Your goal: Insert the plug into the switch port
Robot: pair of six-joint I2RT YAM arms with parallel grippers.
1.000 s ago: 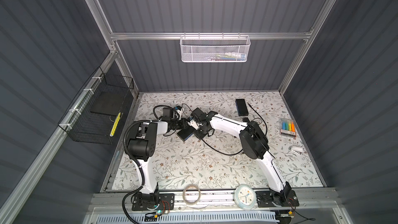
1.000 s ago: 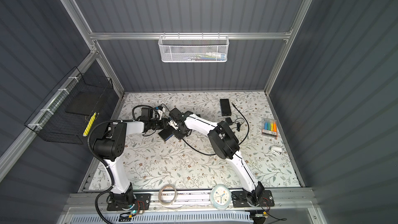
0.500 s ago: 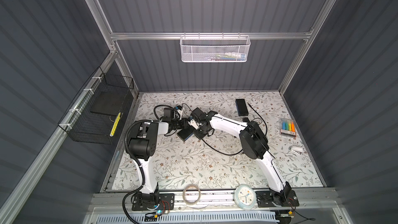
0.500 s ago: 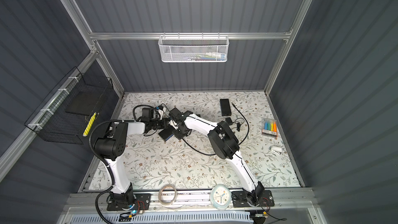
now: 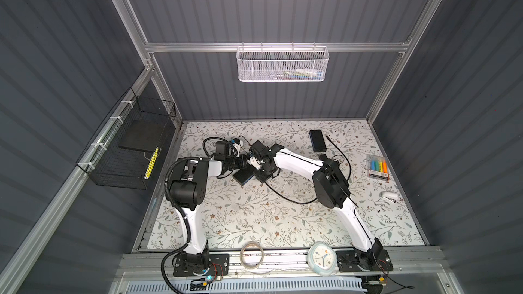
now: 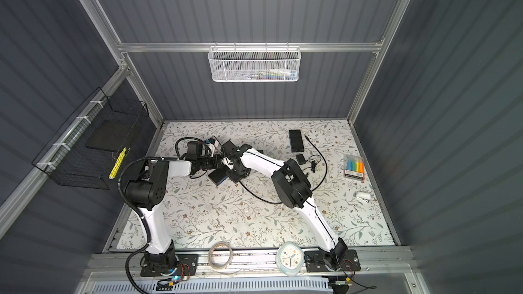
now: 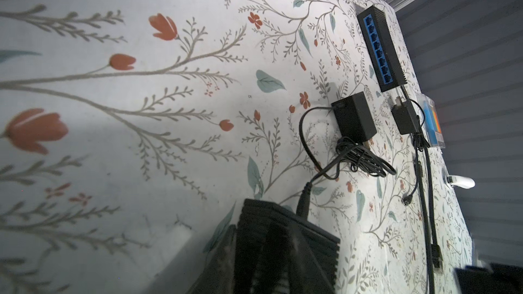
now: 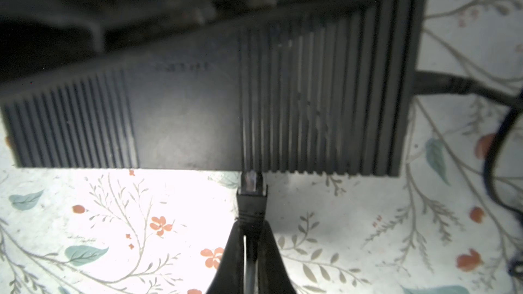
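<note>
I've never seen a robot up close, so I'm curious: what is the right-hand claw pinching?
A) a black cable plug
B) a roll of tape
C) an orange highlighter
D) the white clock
A: in the right wrist view the right gripper is shut on the black plug, whose clear tip sits at the edge of the black switch.

Grey ribbed walls [image 5: 283,9], floral tabletop [image 5: 254,216]

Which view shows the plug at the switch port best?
The right wrist view: the plug sits sharp, held by the right gripper, its tip at the switch edge. In both top views that gripper hides it; the left wrist view misses it.
</note>
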